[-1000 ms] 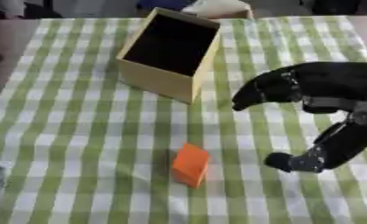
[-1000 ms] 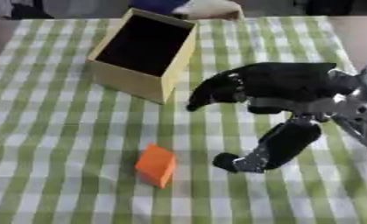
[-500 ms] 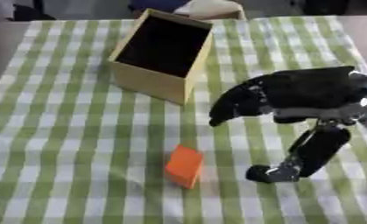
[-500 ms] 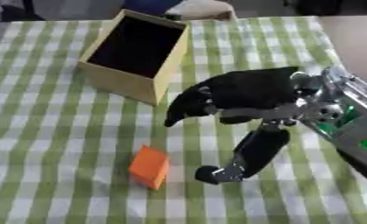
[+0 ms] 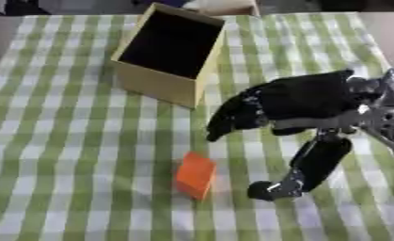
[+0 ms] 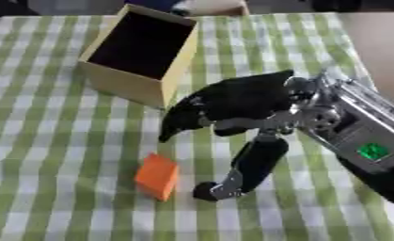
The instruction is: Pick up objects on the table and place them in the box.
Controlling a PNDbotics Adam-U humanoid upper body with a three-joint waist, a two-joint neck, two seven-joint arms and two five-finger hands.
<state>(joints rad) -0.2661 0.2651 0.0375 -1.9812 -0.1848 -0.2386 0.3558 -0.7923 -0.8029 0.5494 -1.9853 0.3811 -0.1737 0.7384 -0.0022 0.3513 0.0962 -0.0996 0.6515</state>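
Observation:
An orange block [image 5: 195,175] lies on the green-and-white checked cloth [image 5: 60,160], near the front. Behind it, to the left, stands an open tan box [image 5: 168,53] with a dark inside; nothing shows in it. My right hand [image 5: 292,101] reaches in from the right and hovers above the cloth, just right of and above the block. Its fingers [image 5: 231,117] point down-left over the block and its thumb [image 5: 303,170] hangs down to the block's right. The hand is open and holds nothing. My left hand shows in neither view.
A second, paler box [image 5: 224,7] stands at the far edge behind the tan one. The checked cloth stretches left of the block and in front of the tan box.
My right hand has moved left and a little nearer, closing on the orange block, with thumb and fingers still spread. The camera view has shifted slightly too.

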